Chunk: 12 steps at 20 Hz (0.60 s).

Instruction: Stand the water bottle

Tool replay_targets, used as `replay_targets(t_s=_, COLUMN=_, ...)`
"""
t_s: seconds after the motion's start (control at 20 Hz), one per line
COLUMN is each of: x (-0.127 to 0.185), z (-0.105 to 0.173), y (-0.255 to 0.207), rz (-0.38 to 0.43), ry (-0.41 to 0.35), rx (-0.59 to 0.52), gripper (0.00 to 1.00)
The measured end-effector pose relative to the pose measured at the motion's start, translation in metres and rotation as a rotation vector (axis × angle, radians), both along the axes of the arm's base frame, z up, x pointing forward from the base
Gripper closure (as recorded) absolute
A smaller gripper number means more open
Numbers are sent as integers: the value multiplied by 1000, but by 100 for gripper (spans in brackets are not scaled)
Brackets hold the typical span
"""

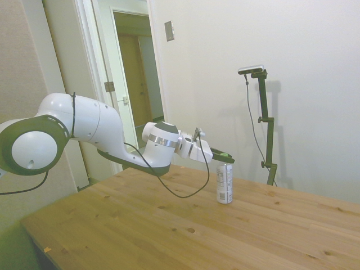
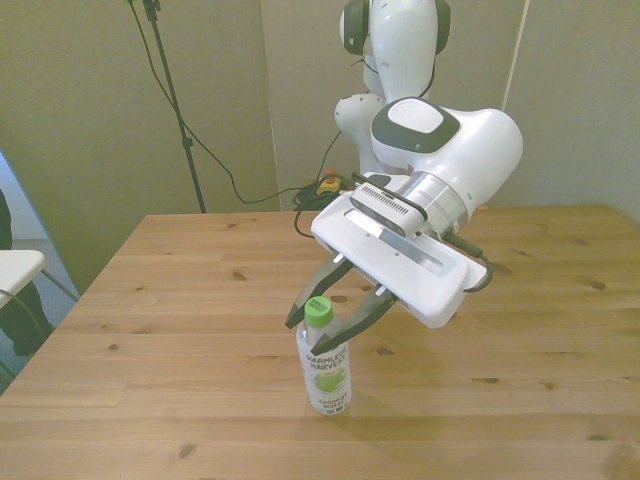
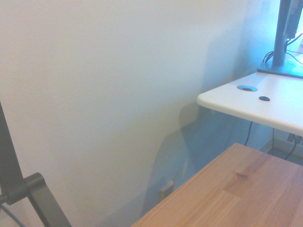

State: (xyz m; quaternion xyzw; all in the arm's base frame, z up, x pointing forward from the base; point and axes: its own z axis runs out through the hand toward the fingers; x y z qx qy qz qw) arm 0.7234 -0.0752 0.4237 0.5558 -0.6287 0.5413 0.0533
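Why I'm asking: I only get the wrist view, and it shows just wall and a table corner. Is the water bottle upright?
Observer: Yes. In the side view the water bottle stands upright on the wooden table, its base flat.
Operator: Where is the gripper relative to it?
Observer: The gripper is at the top of the bottle, with one finger on each side of the green cap.
Operator: Is it clamped on?
Observer: Yes. In the front view the fingers are closed against the cap, with no clear gap on either side.
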Motion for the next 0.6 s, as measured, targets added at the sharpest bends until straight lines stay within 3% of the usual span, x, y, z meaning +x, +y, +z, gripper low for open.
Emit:
replay_targets(t_s=0.3, x=-3, z=8, y=4, rz=0, ry=-17, rx=15, gripper=0)
replay_targets(t_s=0.6, x=-22, z=44, y=26, rz=22, ry=-50, rx=71, gripper=0)
